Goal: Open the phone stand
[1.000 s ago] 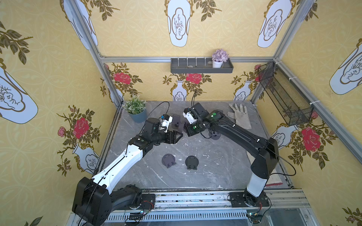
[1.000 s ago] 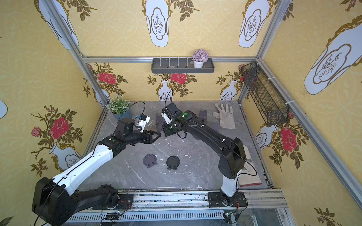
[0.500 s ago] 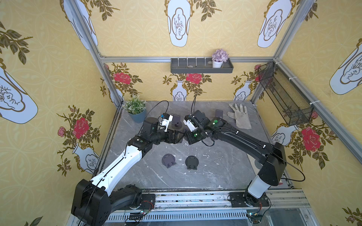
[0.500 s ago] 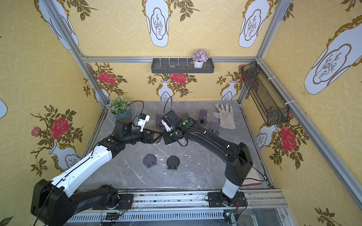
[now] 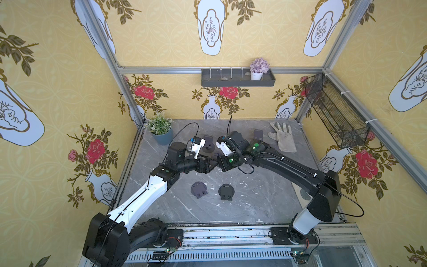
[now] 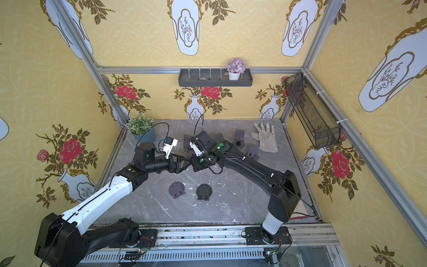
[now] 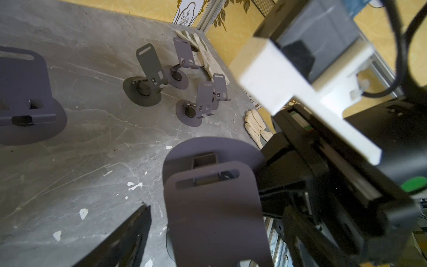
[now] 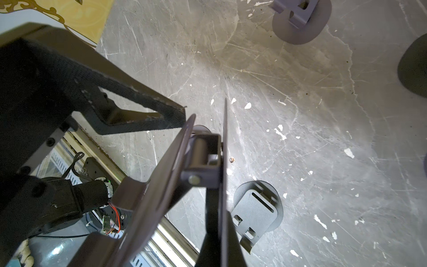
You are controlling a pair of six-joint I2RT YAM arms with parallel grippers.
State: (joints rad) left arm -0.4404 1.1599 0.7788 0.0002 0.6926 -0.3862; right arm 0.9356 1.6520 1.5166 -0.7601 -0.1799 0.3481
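A dark grey phone stand [image 5: 215, 158] hangs above mid table between both arms. My right gripper [image 8: 223, 222] is shut on its round base plate, seen edge-on in the right wrist view. The rest plate [image 8: 161, 185] tilts away from the base at the hinge [image 8: 203, 161]. My left gripper [image 7: 217, 219] is open and straddles that rest plate [image 7: 212, 208]. One of its fingers [image 7: 129, 235] stands apart from the plate; the far one is blurred. In both top views the left gripper [image 5: 211, 165] [image 6: 184, 163] meets the right gripper [image 5: 221, 161] [image 6: 193, 161] tip to tip.
Two folded stands [image 5: 198, 189] [image 5: 226, 191] lie flat near the front. Several opened stands [image 6: 239, 136] [image 6: 253, 152] [image 7: 147, 76] stand at the back. A white glove [image 5: 283, 138] lies back right, a potted plant [image 5: 161, 131] back left. A wire basket [image 5: 335, 111] hangs on the right wall.
The right arm has carried the stand forward towards the left gripper. The left gripper has come round the rest plate and its jaws have widened slightly.
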